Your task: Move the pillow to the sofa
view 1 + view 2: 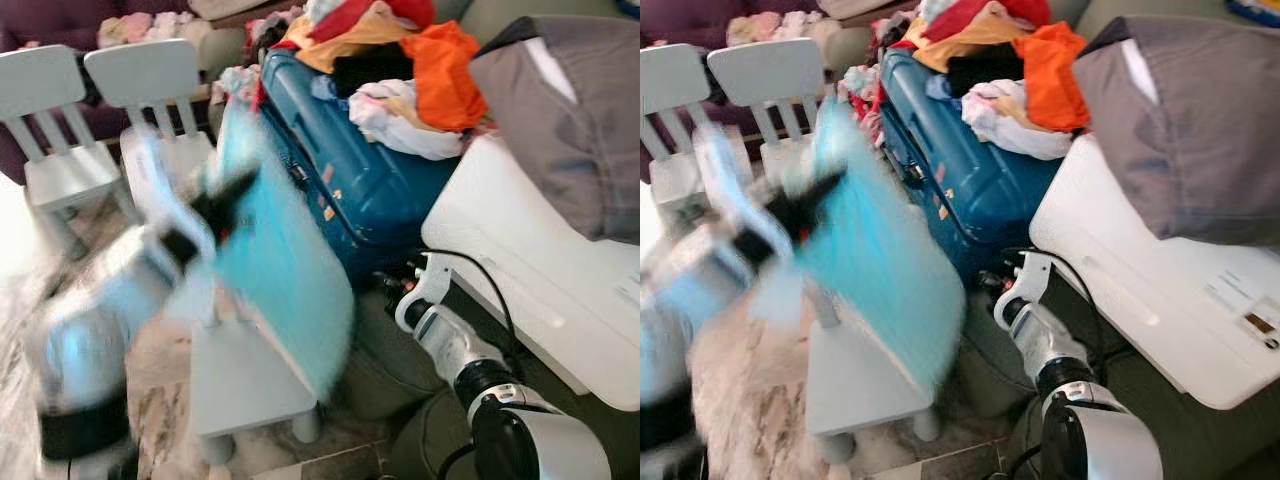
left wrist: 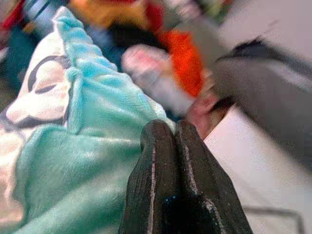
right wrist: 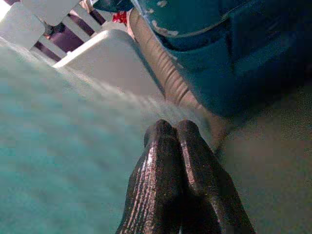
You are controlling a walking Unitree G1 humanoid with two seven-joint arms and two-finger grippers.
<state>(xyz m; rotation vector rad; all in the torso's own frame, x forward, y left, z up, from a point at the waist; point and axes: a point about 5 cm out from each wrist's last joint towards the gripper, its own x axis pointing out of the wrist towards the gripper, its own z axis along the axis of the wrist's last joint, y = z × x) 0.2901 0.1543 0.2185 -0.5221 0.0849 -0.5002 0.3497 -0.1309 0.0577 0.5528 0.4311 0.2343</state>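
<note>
Soft, light pillow pinched at its top edge

Nearest you, the right gripper hangs low with fingers pressed together on nothing. The left gripper nips the turquoise fleece pillow above the small white chair; it looks floppy, so hold deep fabric.

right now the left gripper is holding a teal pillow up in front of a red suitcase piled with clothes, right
Not quite: the suitcase is blue, as the left eye view shows. The rest holds: the left gripper holds the teal pillow up before it, and clothes are piled on top.
</note>
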